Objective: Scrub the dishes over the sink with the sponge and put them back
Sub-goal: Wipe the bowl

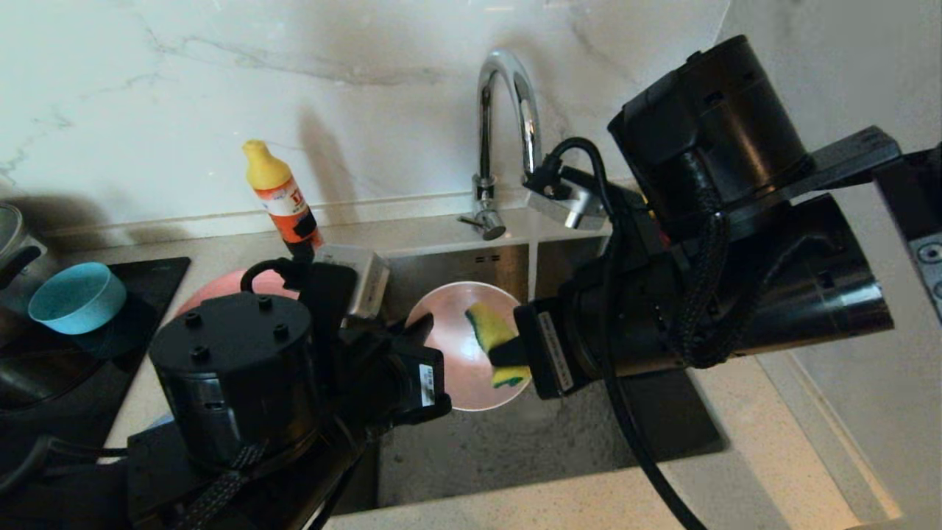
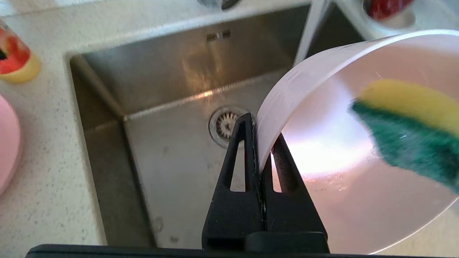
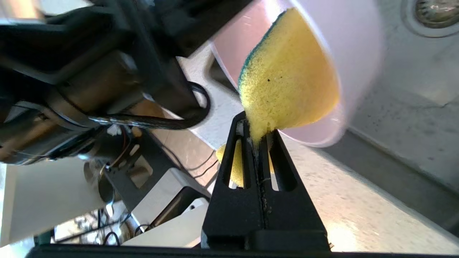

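My left gripper [image 2: 259, 132] is shut on the rim of the pale pink bowl [image 1: 460, 353], holding it tilted over the steel sink [image 1: 530, 449]. The bowl [image 2: 358, 172] opens toward my right arm. My right gripper [image 3: 256, 130] is shut on the yellow sponge [image 3: 287, 86] with its green side [image 2: 405, 143] against the bowl's inside. In the head view the sponge [image 1: 491, 333] sits inside the bowl, at the right gripper [image 1: 508, 355]. A salmon-pink plate [image 1: 213, 291] lies on the counter left of the sink, partly behind my left arm. A teal bowl [image 1: 77, 297] rests at the far left.
A curved chrome tap [image 1: 508, 110] runs a thin stream of water [image 1: 533, 258] down behind the bowl. A yellow-capped soap bottle [image 1: 283, 199] stands on the counter behind the sink's left corner. The drain strainer [image 2: 226, 123] lies in the basin floor. A black hob [image 1: 66, 383] occupies the left.
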Available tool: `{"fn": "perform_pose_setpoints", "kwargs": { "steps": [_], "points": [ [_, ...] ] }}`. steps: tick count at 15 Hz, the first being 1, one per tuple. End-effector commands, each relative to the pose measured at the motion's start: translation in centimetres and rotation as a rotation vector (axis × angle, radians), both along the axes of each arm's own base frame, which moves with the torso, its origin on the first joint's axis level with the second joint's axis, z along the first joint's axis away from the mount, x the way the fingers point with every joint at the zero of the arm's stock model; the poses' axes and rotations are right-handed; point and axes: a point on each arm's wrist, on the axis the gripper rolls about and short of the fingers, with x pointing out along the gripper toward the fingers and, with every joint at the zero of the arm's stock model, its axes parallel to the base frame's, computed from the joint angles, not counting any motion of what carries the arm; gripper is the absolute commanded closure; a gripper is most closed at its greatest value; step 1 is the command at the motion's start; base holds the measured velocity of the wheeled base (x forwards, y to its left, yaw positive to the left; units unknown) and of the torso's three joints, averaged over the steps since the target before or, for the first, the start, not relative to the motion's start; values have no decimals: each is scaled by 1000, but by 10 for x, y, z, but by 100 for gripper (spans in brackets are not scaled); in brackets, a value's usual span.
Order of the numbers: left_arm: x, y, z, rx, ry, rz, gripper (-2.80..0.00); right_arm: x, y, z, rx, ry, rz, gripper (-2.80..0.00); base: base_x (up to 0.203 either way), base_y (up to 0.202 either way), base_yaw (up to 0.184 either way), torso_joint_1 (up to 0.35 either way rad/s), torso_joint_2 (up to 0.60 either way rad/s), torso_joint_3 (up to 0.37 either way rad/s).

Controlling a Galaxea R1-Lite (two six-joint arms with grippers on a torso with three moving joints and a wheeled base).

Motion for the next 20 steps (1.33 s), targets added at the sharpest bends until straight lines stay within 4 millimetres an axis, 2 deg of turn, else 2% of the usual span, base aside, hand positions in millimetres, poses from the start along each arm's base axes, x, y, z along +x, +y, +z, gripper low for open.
{"fn": "perform_pose_setpoints", "kwargs": {
  "steps": [1, 5, 7, 10, 14, 20],
  "points": [
    [-4, 2, -8, 32, 14, -19, 0, 1, 10, -10, -25, 22, 18, 0, 0, 0, 0, 0, 0, 0],
    [-7, 1, -9, 44, 17, -49, 0, 3, 16, -18, -43, 38, 22, 0, 0, 0, 0, 0, 0, 0],
    [-8, 3, -7, 34, 10, -47, 0, 4, 13, -15, -37, 34, 13, 0, 0, 0, 0, 0, 0, 0],
    [-11, 7, 0, 7, -5, -45, 0, 6, -3, -7, -21, 22, -21, 0, 0, 0, 0, 0, 0, 0],
    [-14, 11, 10, -24, -30, -41, 0, 1, -19, -10, -38, 39, -43, 0, 0, 0, 0, 0, 0, 0],
    [-10, 8, 17, -41, -46, -35, 0, -4, 3, -28, -78, 79, 16, 0, 0, 0, 0, 0, 0, 0]
  ]
}}
